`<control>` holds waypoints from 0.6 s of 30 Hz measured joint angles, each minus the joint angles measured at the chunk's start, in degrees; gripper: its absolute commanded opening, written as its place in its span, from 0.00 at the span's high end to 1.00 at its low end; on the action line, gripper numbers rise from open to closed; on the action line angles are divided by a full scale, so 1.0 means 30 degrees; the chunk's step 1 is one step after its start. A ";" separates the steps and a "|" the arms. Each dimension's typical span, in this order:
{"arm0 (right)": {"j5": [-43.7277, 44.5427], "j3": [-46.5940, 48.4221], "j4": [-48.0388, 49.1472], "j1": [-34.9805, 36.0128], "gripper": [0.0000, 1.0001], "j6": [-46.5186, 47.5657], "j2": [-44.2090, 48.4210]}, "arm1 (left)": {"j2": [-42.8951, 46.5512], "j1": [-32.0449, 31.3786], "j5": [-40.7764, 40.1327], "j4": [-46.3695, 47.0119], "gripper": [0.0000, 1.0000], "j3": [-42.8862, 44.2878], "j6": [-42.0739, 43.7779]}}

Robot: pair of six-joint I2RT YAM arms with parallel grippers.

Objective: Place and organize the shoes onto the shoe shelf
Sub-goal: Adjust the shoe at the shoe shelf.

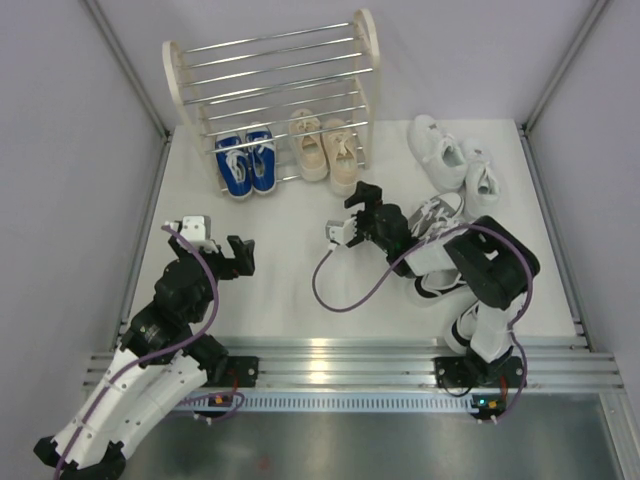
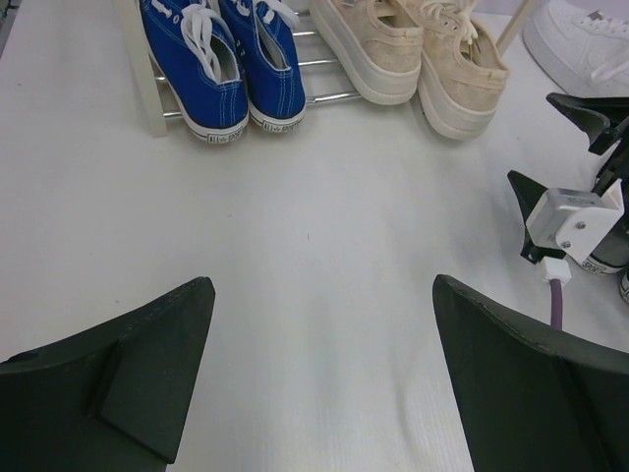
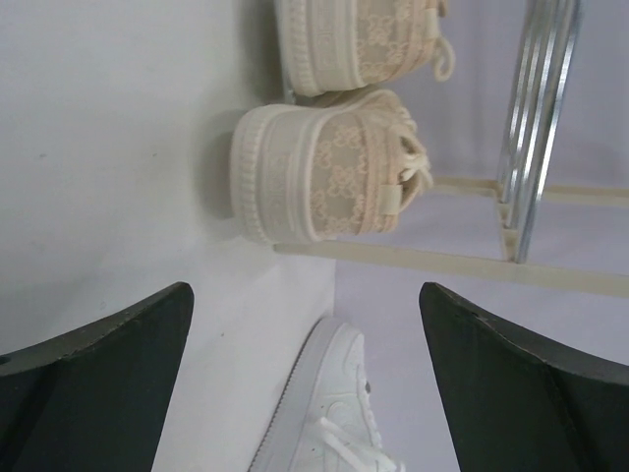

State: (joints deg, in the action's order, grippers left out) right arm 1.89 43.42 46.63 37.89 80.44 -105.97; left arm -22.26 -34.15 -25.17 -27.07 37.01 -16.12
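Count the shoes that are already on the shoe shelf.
4, all on the bottom tier of the shoe shelf: two blue shoes side by side at left, two beige shoes to their right. None seems hidden there.

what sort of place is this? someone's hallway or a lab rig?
Most likely a lab test cell, not a home: white table boxed in by plain panel walls, robot arms bolted to an aluminium rail, shoe shelf and sneakers staged as props.
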 measured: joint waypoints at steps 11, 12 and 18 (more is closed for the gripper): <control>-0.0015 0.0801 0.3745 0.0102 0.01 -0.0860 -0.2310 | 0.0000 0.0000 0.0080 0.0000 0.02 -0.0007 0.0000; -0.0015 0.0911 0.3840 0.0102 0.01 -0.0896 -0.2557 | 0.0000 0.0000 0.0080 0.0000 0.02 -0.0007 0.0000; 0.0262 0.2011 0.4612 0.0109 0.03 -0.0823 -0.4422 | 0.0000 0.0000 0.0080 0.0000 0.02 -0.0007 0.0000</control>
State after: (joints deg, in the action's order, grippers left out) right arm 2.68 49.45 60.47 38.22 77.97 -119.24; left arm -22.26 -34.15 -24.93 -27.07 36.99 -16.12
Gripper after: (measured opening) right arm 0.984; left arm 0.982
